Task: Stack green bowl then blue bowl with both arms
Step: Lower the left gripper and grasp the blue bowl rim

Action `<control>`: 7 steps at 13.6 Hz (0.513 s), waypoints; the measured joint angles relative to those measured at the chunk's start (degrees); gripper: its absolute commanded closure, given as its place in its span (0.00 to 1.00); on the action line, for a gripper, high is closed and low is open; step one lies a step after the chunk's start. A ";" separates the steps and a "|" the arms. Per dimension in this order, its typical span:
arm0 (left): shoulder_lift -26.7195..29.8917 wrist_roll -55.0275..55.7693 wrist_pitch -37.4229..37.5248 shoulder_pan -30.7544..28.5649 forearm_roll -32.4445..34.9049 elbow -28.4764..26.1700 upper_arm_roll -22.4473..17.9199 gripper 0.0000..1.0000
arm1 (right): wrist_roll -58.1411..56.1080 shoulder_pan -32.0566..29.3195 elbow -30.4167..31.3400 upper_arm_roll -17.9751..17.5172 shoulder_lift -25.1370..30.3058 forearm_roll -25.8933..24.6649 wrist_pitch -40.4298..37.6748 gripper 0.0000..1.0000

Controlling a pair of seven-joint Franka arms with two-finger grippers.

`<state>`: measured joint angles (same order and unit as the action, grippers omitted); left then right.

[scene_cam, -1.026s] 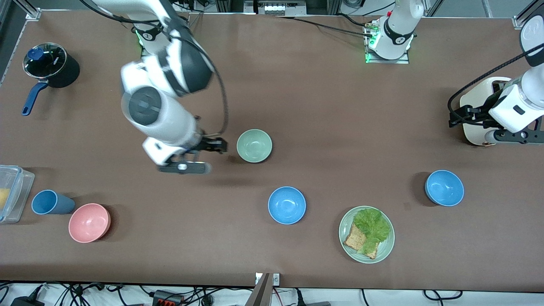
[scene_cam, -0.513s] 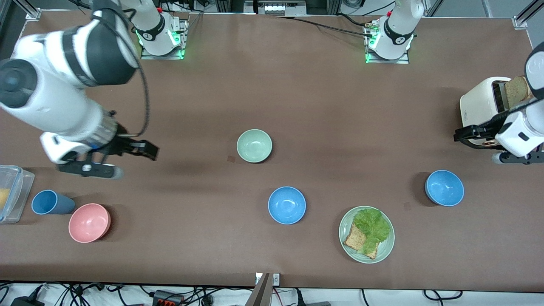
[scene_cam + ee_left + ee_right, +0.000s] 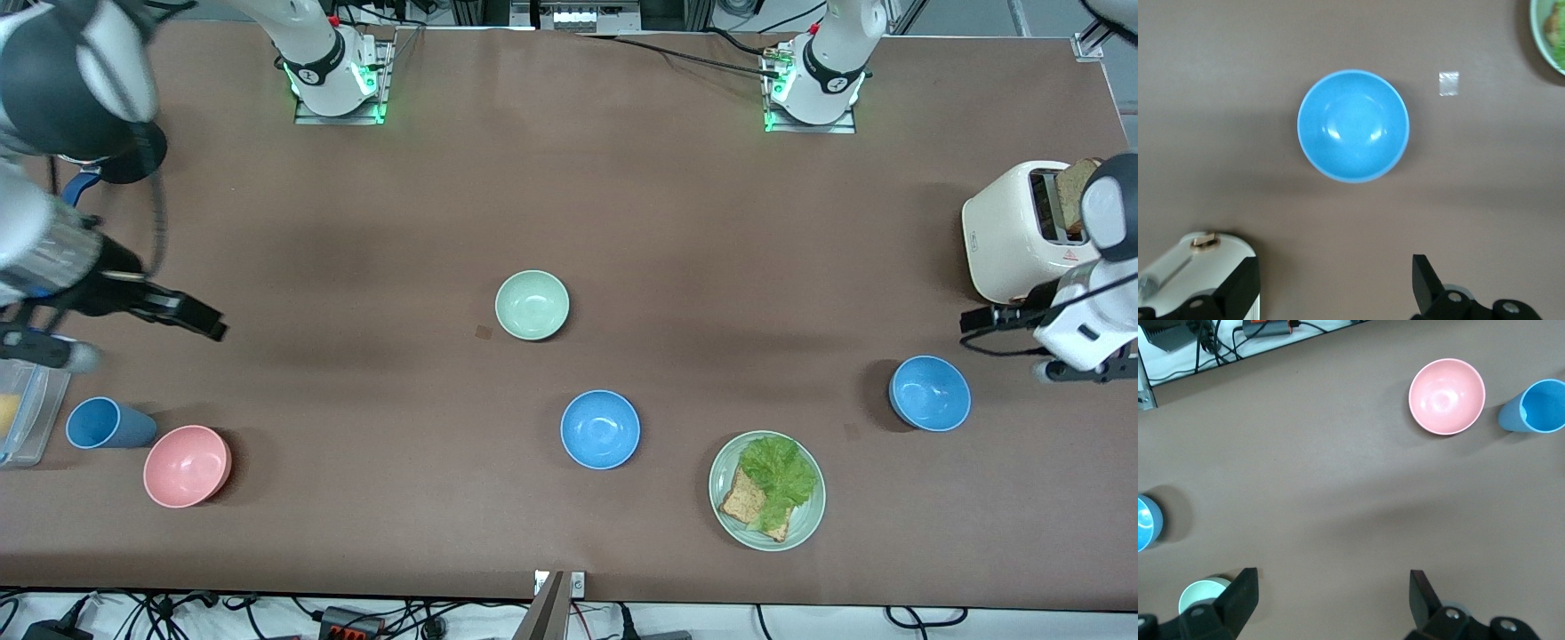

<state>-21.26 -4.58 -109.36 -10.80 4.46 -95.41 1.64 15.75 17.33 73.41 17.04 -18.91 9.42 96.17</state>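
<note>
The pale mint-green bowl sits upright mid-table; it also shows in the right wrist view. One blue bowl lies nearer the front camera than it. A second blue bowl sits toward the left arm's end and shows in the left wrist view. My left gripper is open and empty, over the table between the toaster and that second blue bowl. My right gripper is open and empty, over bare table toward the right arm's end, well away from the green bowl.
A pink bowl, a blue cup and a clear plastic box sit at the right arm's end. A green plate with lettuce and bread sits near the front edge. A cream toaster holds bread.
My right arm has swung from beside the green bowl out toward the right arm's end of the table. My left gripper has come off the toaster toward the second blue bowl.
</note>
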 measured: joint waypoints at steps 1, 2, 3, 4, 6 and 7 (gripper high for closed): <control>-2.18 -1.76 -2.59 -0.63 0.00 0.12 0.00 0.00 | -2.83 -3.56 0.08 -2.44 0.75 -0.39 -0.12 0.00; -4.55 -3.50 -5.22 -1.31 0.00 0.83 -0.01 0.00 | -6.45 -6.71 0.15 -4.36 1.41 -1.07 -0.27 0.00; -7.19 -5.45 -6.84 -2.14 0.01 2.43 -0.02 0.00 | -10.47 -9.57 0.27 -5.98 2.07 -1.91 -0.52 0.00; -9.82 -7.34 -7.47 -2.92 -0.01 4.45 -0.02 0.00 | -13.37 -11.79 0.37 -7.33 2.67 -2.88 -0.74 0.00; -14.70 -9.98 -8.39 -4.00 -0.52 8.06 0.00 0.01 | -15.26 -14.25 1.09 -9.32 4.30 -5.60 -2.12 0.00; -16.53 -10.49 -10.44 -4.19 -0.63 8.93 0.01 0.04 | -15.42 -14.67 1.66 -10.01 5.15 -6.64 -2.76 0.00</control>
<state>-37.79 -15.07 -119.80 -14.99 3.83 -86.48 1.65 0.34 2.66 75.07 7.03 -13.76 2.78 93.42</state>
